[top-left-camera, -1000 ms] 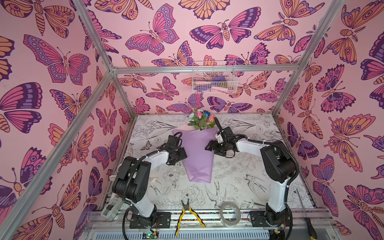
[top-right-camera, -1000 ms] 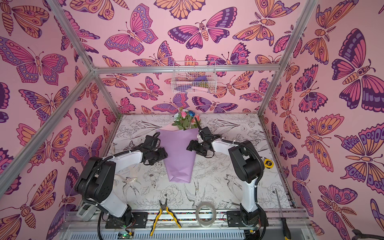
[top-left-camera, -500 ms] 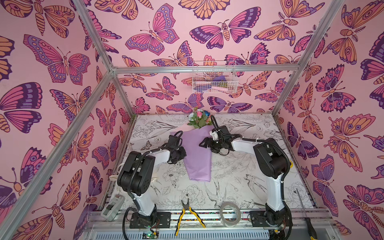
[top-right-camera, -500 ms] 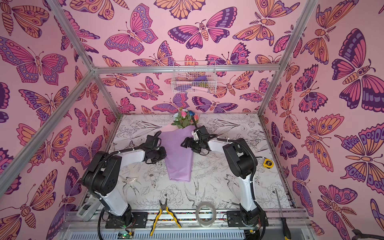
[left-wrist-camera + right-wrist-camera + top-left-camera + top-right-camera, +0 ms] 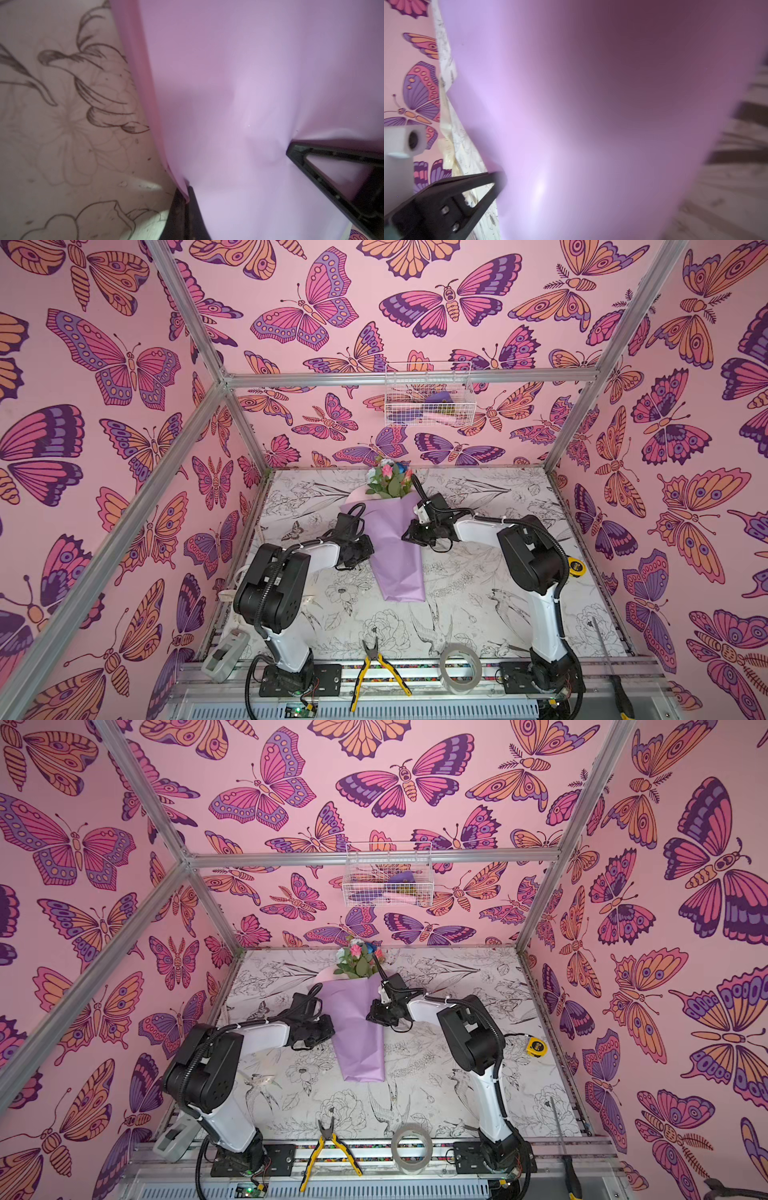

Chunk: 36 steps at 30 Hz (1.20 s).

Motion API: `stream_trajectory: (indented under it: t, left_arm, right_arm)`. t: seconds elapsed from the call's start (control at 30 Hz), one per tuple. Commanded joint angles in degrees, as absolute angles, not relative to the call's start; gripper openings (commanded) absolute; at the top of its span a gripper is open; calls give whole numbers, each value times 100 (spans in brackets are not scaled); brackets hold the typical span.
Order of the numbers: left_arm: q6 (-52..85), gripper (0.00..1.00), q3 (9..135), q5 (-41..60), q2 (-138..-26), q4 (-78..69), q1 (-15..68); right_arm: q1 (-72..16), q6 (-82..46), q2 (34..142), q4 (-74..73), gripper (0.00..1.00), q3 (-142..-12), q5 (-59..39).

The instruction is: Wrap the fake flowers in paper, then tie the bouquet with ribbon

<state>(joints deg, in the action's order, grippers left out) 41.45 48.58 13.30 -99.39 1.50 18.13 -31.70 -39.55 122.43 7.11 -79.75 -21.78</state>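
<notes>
Butterfly-print pink walls box in a table (image 5: 478, 597) w/ b&w line-drawn flowers. At ctr lies the bouquet (image 5: 395, 547), a lilac paper cone, narrow end near, wide end far. The fake flowers (image 5: 388, 481) stick out there: white, pink and blue heads w/ green leaves. At the cone's left edge the left gripper (image 5: 362, 549) has its jaws nearly together, pinching the paper; a finger (image 5: 294, 152) puckers it. The right gripper (image 5: 409, 536) touches the cone's right edge. Only one finger (image 5: 477, 179) shows, tip against the paper, so can't tell its jaw width. The pliers (image 5: 376, 668) and tape roll (image 5: 461, 649) sit at the near edge.
</notes>
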Motion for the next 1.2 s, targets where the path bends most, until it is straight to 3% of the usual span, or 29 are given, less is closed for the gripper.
stream_trajectory:
  t: [0.0,0.13,0.27,0.6,1.07,1.17]
  left_arm:
    - [4223,12,4663,1380,-9686,492,1811]
    - [4254,29,4582,1371,-9291,500,1811]
    - [4272,37,4510,1337,-8890,494,1802]
    - [4249,39,4398,1222,-8310,585,1802]
    - [4258,42,4317,1187,-8035,680,1794]
    - [4280,43,4298,1182,-7994,681,1793]
  right_arm:
    - [-2980,-3502,11995,1808,11,-7765,-1314]
    - [-2673,-3249,11485,1975,6,-7338,-990]
    - [-2247,-3052,11121,2061,2,-6933,-853]
    - [-1343,-2943,10720,1926,0,-6346,-642]
    - [242,-1820,10486,2870,0,-6632,-128]
    - [299,-1559,10714,3222,15,-6977,56]
